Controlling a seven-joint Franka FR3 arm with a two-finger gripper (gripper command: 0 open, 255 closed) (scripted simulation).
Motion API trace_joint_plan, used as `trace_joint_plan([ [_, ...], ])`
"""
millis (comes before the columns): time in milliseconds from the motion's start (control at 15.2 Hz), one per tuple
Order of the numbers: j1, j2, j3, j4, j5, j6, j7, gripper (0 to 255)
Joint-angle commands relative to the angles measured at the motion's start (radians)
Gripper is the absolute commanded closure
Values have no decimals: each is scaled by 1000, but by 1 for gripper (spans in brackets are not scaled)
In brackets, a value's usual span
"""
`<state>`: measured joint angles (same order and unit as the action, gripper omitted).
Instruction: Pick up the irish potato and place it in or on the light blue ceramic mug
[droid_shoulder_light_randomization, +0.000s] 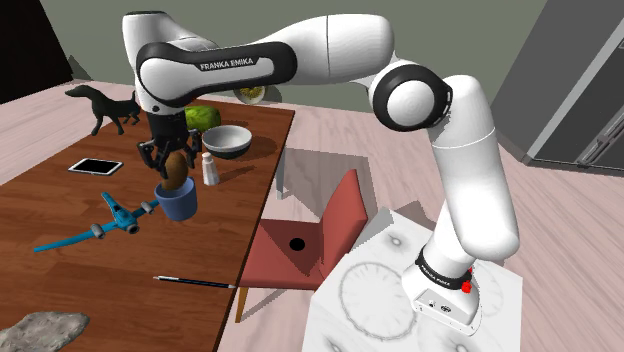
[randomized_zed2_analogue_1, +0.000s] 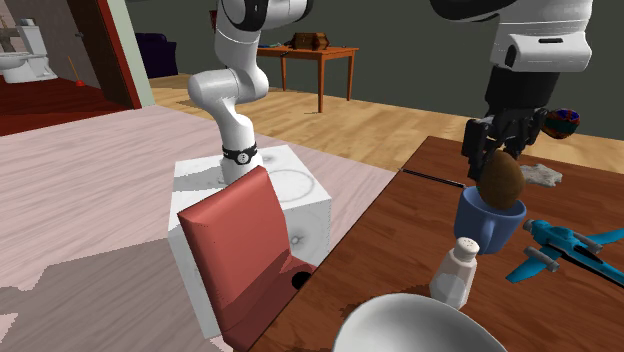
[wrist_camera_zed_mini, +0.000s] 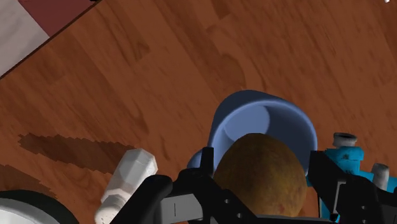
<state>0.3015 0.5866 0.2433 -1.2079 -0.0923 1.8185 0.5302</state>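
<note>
Potato, brown and rough-skinned, is clasped between the two fingers of the black gripper, which have closed onto its sides. It hangs at the mouth of the blue mug on the wooden table, perhaps touching the rim. A white shaker stands just beside the mug.

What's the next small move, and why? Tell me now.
Probably open the claw and let go: the potato it clasps seems to sit with its lower end inside the rim of the blue mug, centred over the opening.
</note>
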Motion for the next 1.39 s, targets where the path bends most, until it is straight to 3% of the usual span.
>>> trace_joint_plan([
  [0,-1,6,-1,-17,-1,24,0,255],
  [660,-2,7,-1,-39,-2,47,1,255],
  [726,-2,8,-1,-38,-2,47,0,0],
  [1056,-2,7,-1,-39,-2,47,1,0],
  [1320,3,1,1,79,1,-76,-3,0],
])
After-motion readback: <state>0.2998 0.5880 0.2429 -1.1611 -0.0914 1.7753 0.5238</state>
